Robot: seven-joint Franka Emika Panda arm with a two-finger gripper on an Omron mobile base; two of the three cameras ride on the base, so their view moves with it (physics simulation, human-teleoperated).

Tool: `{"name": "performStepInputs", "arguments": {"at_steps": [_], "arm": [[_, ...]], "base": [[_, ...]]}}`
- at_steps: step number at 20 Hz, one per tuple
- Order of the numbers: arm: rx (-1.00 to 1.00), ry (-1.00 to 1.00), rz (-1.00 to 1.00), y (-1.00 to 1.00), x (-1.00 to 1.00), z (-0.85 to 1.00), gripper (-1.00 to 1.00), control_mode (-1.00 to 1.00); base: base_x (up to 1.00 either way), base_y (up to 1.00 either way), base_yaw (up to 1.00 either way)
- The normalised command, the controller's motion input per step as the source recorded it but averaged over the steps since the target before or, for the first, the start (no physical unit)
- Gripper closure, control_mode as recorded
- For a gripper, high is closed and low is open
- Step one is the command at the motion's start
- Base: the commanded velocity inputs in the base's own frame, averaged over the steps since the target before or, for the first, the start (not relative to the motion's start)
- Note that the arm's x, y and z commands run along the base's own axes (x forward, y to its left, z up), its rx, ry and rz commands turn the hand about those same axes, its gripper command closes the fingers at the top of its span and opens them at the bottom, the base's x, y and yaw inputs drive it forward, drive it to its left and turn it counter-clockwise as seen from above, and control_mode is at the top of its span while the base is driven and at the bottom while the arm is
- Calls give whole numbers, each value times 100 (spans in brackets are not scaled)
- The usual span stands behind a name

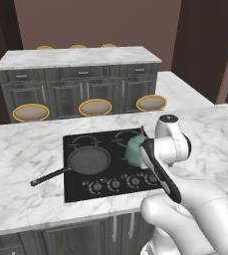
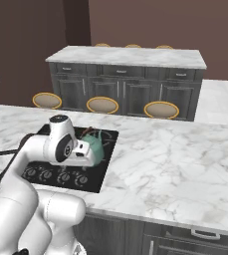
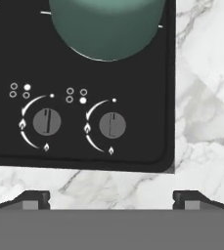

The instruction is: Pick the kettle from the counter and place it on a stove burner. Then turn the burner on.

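The teal-green kettle [image 1: 134, 149] [image 2: 96, 144] stands upright on the right front burner of the black glass cooktop [image 1: 73, 191] [image 3: 133, 73]. In the hand view the kettle's [image 3: 106, 24] round body fills the top, and a thin arc of the burner ring [image 3: 91, 56] shows under its edge. My gripper [image 3: 112, 200] hangs open over the counter's front strip [image 3: 201, 122], its fingertips wide apart with nothing between them. Just beyond the tips lie two round control knobs [image 3: 47, 121] [image 3: 112, 125], the right one nearly in line with the kettle. My hand shows in both base views.
A dark frying pan [image 1: 88, 160] sits on the cooktop's left front burner, its long black handle pointing out left over the marble counter [image 1: 26, 149]. More knobs [image 1: 114, 184] line the cooktop's front. Round stools [image 1: 95, 107] and a second cabinet island [image 1: 75, 57] stand behind.
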Motion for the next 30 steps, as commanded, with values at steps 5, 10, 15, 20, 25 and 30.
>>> {"name": "performStepInputs", "arguments": {"at_steps": [5,10,15,20,25,30], "arm": [[0,0,8,0,0,-33,-100,-100],[0,0,6,-3,2,-37,-100,-100],[0,0,5,-6,14,-33,-100,-100],[1,2,1,-10,27,-23,-100,-100],[6,5,0,-3,25,-29,-100,-100],[10,5,0,0,27,-27,-100,-100]], "base": [[0,0,0],[0,0,0],[0,0,0],[0,0,0],[0,0,0],[0,0,0]]}}
